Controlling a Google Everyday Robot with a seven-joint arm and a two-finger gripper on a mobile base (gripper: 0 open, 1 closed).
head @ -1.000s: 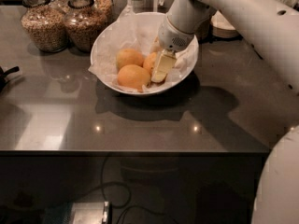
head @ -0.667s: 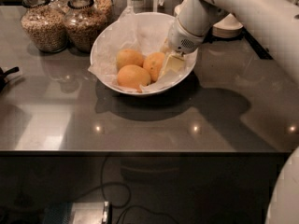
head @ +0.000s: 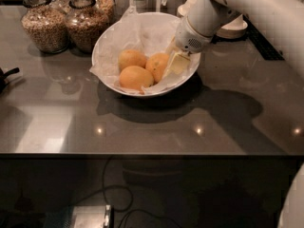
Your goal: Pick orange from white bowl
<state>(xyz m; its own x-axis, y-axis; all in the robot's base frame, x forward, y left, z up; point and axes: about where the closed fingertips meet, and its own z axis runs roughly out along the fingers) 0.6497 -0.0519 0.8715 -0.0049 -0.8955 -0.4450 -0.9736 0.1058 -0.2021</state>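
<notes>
Orange (head: 157, 65) sits nxt to hand (head: 177, 63) (both in white bowl (head: 98, 49)).

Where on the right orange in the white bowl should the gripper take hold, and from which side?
Probably grip the right orange across its round middle, coming down from above on the right, where the gripper hangs at the right rim of the white bowl. The front orange and back orange crowd its left side; its top is bare.
</notes>
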